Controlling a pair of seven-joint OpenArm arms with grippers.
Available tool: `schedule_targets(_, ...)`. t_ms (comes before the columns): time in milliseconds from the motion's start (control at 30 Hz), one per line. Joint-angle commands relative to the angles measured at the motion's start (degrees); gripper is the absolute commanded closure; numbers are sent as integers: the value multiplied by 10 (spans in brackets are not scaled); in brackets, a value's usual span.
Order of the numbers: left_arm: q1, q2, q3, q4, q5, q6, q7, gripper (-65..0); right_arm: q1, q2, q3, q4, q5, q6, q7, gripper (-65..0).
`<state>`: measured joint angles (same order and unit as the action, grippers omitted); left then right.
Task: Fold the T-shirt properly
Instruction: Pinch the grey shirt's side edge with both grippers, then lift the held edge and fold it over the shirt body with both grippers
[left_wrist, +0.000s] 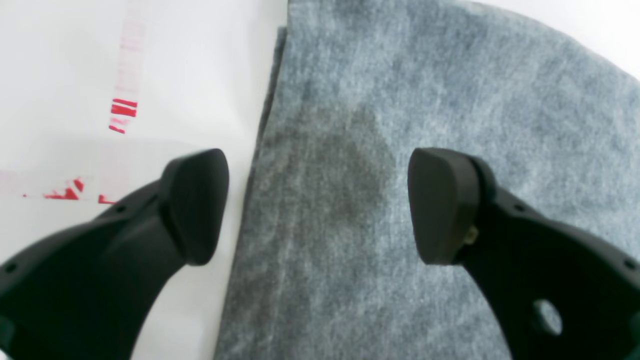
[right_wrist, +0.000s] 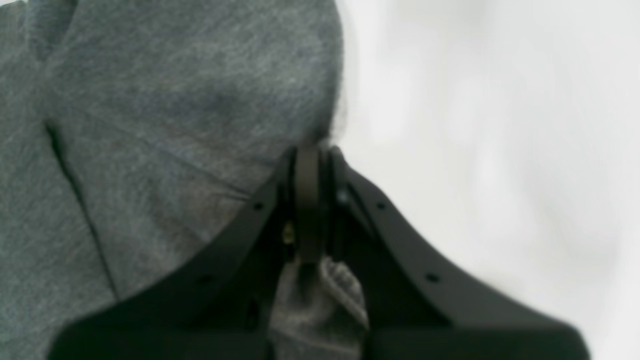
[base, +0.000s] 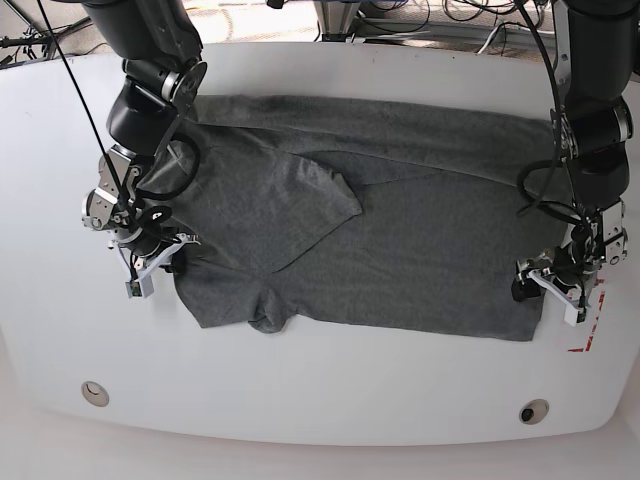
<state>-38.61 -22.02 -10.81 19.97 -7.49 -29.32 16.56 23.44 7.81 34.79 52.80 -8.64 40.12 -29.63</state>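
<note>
The right gripper (right_wrist: 310, 165) has its jaws closed on a pinch of the T-shirt (base: 400, 230) edge, probably to lift it for a fold, while the left gripper (left_wrist: 317, 205) stands wide open, holding nothing, its jaws straddling the opposite edge.

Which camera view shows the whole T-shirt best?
The base view: the T-shirt lies spread on the white table, one sleeve folded in. The left wrist view shows only one edge, and the right wrist view only blurred fabric pinched in the right end effector.
</note>
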Motion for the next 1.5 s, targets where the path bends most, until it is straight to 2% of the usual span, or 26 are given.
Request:
schedule_targets(0, -13, 14, 1, 7, 4, -3, 9, -529, 10, 6, -1, 6, -7, -1, -12, 0)
schedule_targets(233, -14, 31, 2, 7, 5, -3, 9, -524, 10, 6, -1, 6, -7, -1, -12, 0)
schedule_targets(300, -14, 36, 2, 8, 5, -2, 9, -503, 10, 6, -1, 6, -7, -1, -12, 0)
schedule_targets(400, -14, 38, 2, 8, 5, 0, 9, -406, 9, 6, -1, 6, -7, -1, -12, 0)
schedule_targets(533, -15, 38, 3, 9, 5, 1, 8, -222, 9, 7, -1, 6, -7, -1, -10, 0)
schedule_targets(567, -15, 38, 3, 9, 5, 1, 7, -196, 9, 7, -1, 6, -7, -1, -9, 0)
schedule_targets(600, -15, 37, 3, 9, 5, 4, 6, -131, 9, 7, -1, 6, -7, -1, -8, 0)
schedule_targets(700, -16, 37, 4, 9, 6, 20, -6, -29, 9, 8, -2, 6, -8, -1, -8, 0)
schedule_targets(733, -16, 37, 6, 9, 6, 22, -9, -14, 9, 8, -2, 6, -8, -1, -8, 0)
schedule_targets(933, -17, 36, 29, 14, 5, 25, -12, 0, 10, 8, -3, 9, -8, -1, -10, 0)
schedule_targets(1067, -13, 35, 29, 53, 5, 24, -7, 0, 9, 7, -3, 57, -8, -1, -14, 0)
schedule_targets(1333, 11, 17, 26, 160, 1, 20, 59, 0, 3, 7, -3, 149, -8, -1, -80, 0)
schedule_targets(1467, 39, 16, 19, 217, 1, -9, 91, 0, 3, 7, -4, 193, -8, -1, -114, 0)
